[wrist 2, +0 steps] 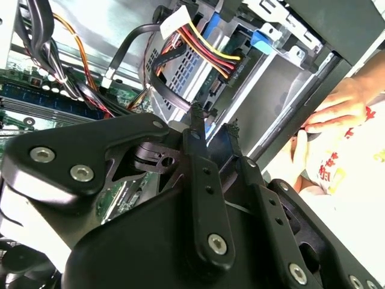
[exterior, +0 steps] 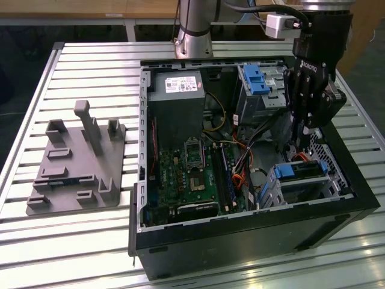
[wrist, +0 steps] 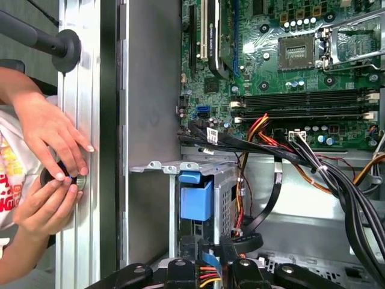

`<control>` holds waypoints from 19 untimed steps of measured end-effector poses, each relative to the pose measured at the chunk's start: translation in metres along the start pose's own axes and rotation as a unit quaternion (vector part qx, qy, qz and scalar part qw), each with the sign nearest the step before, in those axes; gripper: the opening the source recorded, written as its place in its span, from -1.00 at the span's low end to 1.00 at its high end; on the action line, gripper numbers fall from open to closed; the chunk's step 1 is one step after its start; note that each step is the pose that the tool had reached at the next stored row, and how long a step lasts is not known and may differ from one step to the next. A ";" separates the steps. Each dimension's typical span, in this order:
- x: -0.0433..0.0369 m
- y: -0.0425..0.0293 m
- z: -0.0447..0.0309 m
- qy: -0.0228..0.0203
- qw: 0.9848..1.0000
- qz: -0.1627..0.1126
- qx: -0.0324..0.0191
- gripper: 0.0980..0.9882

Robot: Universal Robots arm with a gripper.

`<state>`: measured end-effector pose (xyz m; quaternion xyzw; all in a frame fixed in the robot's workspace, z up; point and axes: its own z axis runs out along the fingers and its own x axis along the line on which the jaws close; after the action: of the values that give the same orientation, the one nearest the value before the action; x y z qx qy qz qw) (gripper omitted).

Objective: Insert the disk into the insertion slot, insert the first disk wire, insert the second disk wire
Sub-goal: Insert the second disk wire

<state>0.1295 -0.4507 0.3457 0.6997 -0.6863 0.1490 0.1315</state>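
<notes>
The disk, framed in blue, lies inside the insertion slot, a silver cage at the case's corner on the exterior view's right. My gripper reaches down into the case just behind that cage. In both wrist views its black fingertips stand close together, part open with nothing between them, and coloured wires lie beyond them. The gripper hovers right at the cage's open end. A flat black cable loops down to the fingertips.
A taller grey bay with a blue latch stands behind the gripper. Cable bundles cross between the cage and the motherboard. A person's hands rest on the table outside the case wall. A grey fixture sits at the exterior view's left.
</notes>
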 end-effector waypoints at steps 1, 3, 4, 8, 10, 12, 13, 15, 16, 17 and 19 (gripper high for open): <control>0.0002 0.0000 0.0005 0.000 1.000 0.000 0.000 -0.54; 0.0008 0.0007 0.0014 0.001 1.000 0.000 0.000 -0.54; 0.0011 0.0010 0.0018 0.001 1.000 0.000 0.000 -0.54; 0.0024 0.0020 0.0037 0.002 1.000 0.000 0.000 -0.54; 0.0026 0.0022 0.0047 0.002 1.000 0.000 0.000 -0.54; 0.0024 0.0022 0.0056 0.003 1.000 0.000 0.000 -0.54; 0.0022 0.0022 0.0059 0.004 1.000 0.000 0.000 -0.54; 0.0019 0.0023 0.0068 0.006 1.000 -0.001 0.000 -0.54; 0.0017 0.0022 0.0071 0.007 1.000 -0.001 0.000 -0.54; 0.0016 0.0023 0.0075 0.008 1.000 -0.002 0.001 -0.54; 0.0012 0.0023 0.0083 0.009 1.000 -0.002 0.001 -0.54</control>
<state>0.1275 -0.4551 0.3385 0.7001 -0.6832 0.1554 0.1374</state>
